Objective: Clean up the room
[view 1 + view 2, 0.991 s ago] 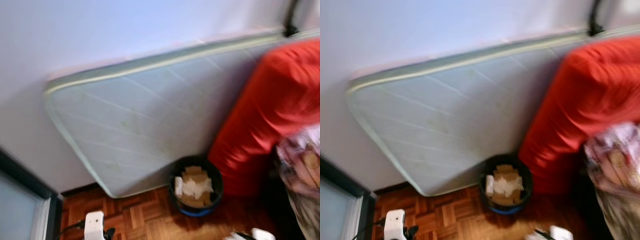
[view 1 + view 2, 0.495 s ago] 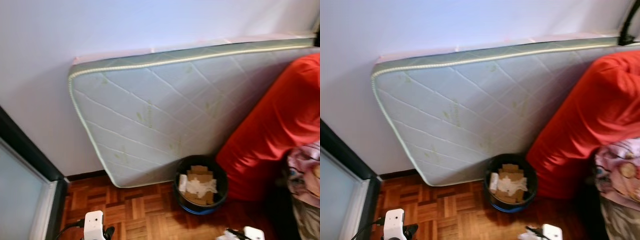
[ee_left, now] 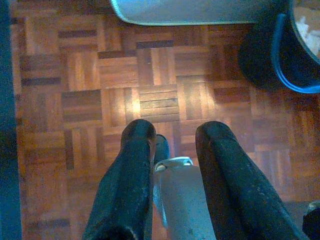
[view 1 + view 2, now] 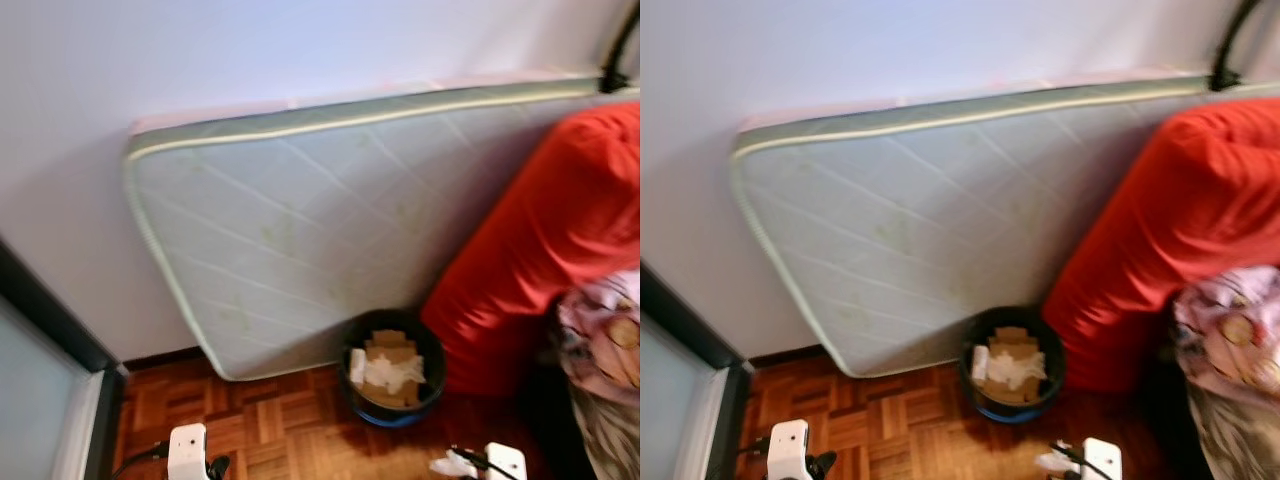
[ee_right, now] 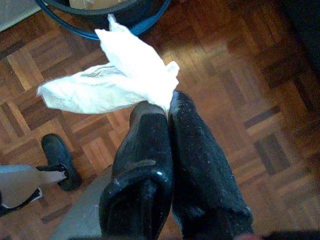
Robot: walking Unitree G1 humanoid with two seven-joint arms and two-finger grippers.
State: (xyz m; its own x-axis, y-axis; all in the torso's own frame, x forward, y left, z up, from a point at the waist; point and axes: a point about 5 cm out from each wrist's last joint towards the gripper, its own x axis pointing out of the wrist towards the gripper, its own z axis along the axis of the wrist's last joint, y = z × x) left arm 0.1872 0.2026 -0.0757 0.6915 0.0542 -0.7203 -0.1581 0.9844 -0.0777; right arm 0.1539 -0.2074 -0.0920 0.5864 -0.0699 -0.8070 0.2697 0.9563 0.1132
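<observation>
While the right gripper (image 5: 167, 107) kept its fingers clamped on a crumpled white tissue (image 5: 115, 82), it hung low centre-right of the frame, just short of the black bin (image 4: 392, 367) — presumably its destination; the left gripper (image 3: 172, 137) idled, fingers apart.

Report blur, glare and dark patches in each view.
Left and right eye views: motion-blurred, mattress quilting and red cushion edges smeared. Left wrist view: dim, bluish; glare spot on the parquet floor. Right wrist view: sharpest; white tissue in the right claw nearly washed out, dark far corner.
</observation>
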